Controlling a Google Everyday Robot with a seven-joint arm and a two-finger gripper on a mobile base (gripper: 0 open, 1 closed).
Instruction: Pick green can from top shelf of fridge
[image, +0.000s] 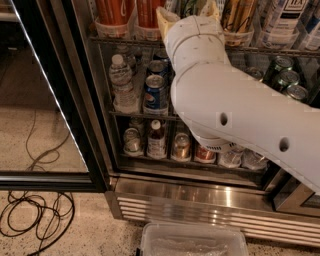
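Note:
The green can (193, 6) stands on the top shelf (125, 41) of the fridge (200, 202), at the top edge of the camera view; only its lower part shows. My gripper (190, 14) is raised to the top shelf and sits around the green can, with its yellowish tips on either side of it. The thick white arm (235, 105) runs down to the lower right and hides much of the middle racks.
Orange-red tall cans (114, 12) stand left of the green can, a gold-brown can (237, 15) right of it. Lower racks hold a water bottle (121, 82), a blue can (155, 92) and short cans. The open glass door (55, 100) is at left, cables (35, 215) and a clear bin (192, 242) on the floor.

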